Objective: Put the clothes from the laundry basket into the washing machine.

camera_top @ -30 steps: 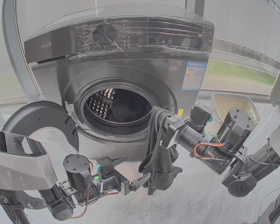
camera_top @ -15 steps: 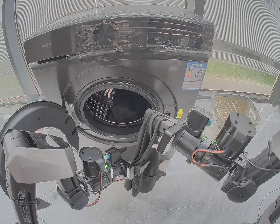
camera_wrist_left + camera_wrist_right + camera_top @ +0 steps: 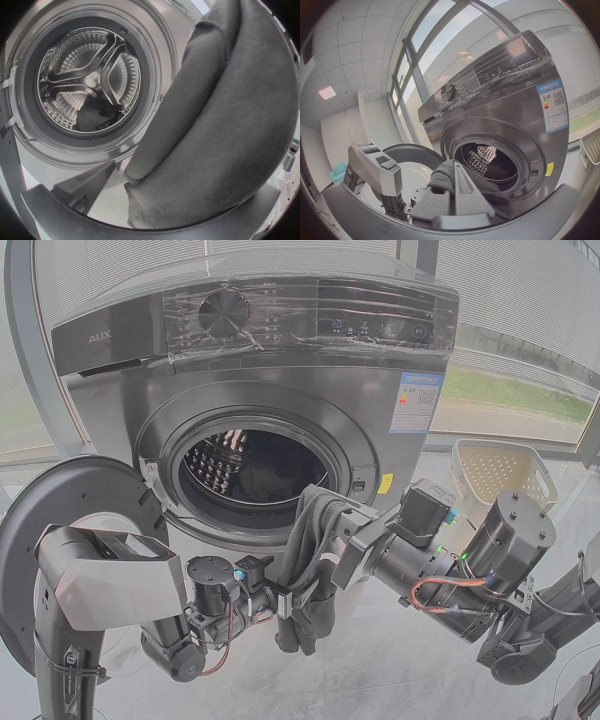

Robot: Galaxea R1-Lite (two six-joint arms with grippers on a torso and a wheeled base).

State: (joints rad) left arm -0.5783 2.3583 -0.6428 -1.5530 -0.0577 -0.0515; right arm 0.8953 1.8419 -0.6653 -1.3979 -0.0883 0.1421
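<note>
**Dark garment hangs before the open drum**

The dark garment [image 3: 306, 540] hangs by the tips of the left gripper [image 3: 299, 601], which is wide open. It hides about the right half of the left wrist view.

The garment hangs at the frame's centre, long axis vertical, in front of the washing machine [image 3: 250, 384] and below its opening. Its top is draped over the right gripper [image 3: 342, 518], whose jaws pinch it.

The right arm slants up from the lower right. The left forearm lies level from the lower left and meets the garment's lower half. The laundry basket [image 3: 500, 471] stands at the right, partly behind the right arm.
</note>
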